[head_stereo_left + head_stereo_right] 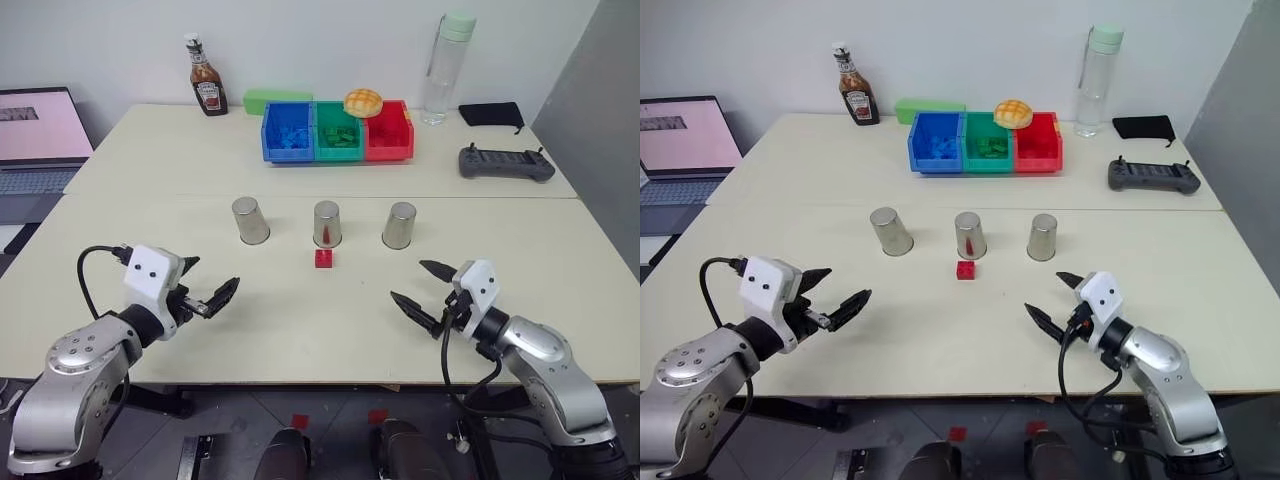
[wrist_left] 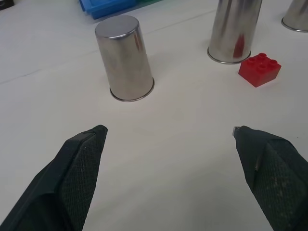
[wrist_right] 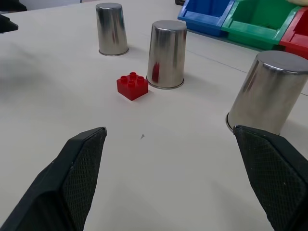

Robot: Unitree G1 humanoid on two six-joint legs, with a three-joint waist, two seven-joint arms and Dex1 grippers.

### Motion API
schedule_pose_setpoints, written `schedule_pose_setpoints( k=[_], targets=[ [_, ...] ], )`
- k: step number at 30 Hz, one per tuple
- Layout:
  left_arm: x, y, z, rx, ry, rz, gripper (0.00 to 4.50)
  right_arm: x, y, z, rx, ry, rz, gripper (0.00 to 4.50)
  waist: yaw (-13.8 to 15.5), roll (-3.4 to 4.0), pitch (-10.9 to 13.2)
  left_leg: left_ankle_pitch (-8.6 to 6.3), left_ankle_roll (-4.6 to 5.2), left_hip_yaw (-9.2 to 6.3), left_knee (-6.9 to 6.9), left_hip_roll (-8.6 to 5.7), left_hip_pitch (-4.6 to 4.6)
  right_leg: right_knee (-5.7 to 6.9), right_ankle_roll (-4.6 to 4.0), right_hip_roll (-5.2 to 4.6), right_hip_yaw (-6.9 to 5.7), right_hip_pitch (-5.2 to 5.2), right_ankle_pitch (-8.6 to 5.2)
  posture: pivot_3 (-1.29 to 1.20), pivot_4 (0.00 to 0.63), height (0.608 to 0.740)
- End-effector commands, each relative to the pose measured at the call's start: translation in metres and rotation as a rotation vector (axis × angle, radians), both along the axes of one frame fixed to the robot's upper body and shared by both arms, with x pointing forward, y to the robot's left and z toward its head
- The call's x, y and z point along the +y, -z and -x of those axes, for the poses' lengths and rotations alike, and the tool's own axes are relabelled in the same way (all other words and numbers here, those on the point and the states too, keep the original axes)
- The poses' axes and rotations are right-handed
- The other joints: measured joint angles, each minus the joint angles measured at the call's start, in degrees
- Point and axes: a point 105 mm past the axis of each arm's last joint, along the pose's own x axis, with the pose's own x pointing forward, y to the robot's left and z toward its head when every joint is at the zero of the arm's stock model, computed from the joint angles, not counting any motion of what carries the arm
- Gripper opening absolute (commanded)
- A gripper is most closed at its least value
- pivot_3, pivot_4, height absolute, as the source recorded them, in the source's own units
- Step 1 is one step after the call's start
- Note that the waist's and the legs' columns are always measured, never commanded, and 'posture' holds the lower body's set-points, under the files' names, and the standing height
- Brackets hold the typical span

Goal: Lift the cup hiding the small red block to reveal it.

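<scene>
Three identical shiny silver cups stand upside down in a row mid-table: left cup (image 1: 250,220), middle cup (image 1: 327,223), right cup (image 1: 399,225). The small red block (image 1: 324,258) lies uncovered on the table just in front of the middle cup (image 3: 166,54), which mirrors its red. My left gripper (image 1: 218,271) hovers open near the front left, pointing toward the left cup (image 2: 125,57). My right gripper (image 1: 406,280) is open too, at the front right, with the red block (image 3: 132,85) and the right cup (image 3: 267,91) ahead of it. Neither holds anything.
Blue, green and red bins (image 1: 337,132) sit at the back with a bun (image 1: 363,101) on them. A ketchup bottle (image 1: 207,77), green box (image 1: 275,100), water bottle (image 1: 445,68), black pouch (image 1: 490,114) and controller (image 1: 505,163) line the far side. A laptop (image 1: 40,135) stands left.
</scene>
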Motion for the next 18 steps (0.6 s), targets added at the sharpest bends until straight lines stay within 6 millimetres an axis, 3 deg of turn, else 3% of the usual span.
schedule_pose_setpoints(
  k=[1, 18],
  targets=[
    [-0.005, -0.011, 0.006, -0.036, 0.038, -0.012, 4.50, -0.001, -0.009, 0.000, -0.041, -0.011, -0.003, 4.49, 0.01, 0.00, 0.00, 0.00, 0.00, 0.00, -0.01, 0.00, 0.00, 0.00, 0.00, 0.00, 0.00, 0.00, 0.00, 0.00, 0.150, 0.740],
    [-0.016, -0.025, 0.020, -0.063, 0.106, -0.027, 4.50, 0.002, -0.024, 0.010, -0.063, -0.041, -0.002, 4.49, 0.03, 0.00, 0.00, 0.00, 0.00, 0.01, 0.01, 0.00, 0.00, 0.00, 0.10, 0.00, 0.03, 0.00, -0.06, 0.00, 0.150, 0.740]
  ],
)
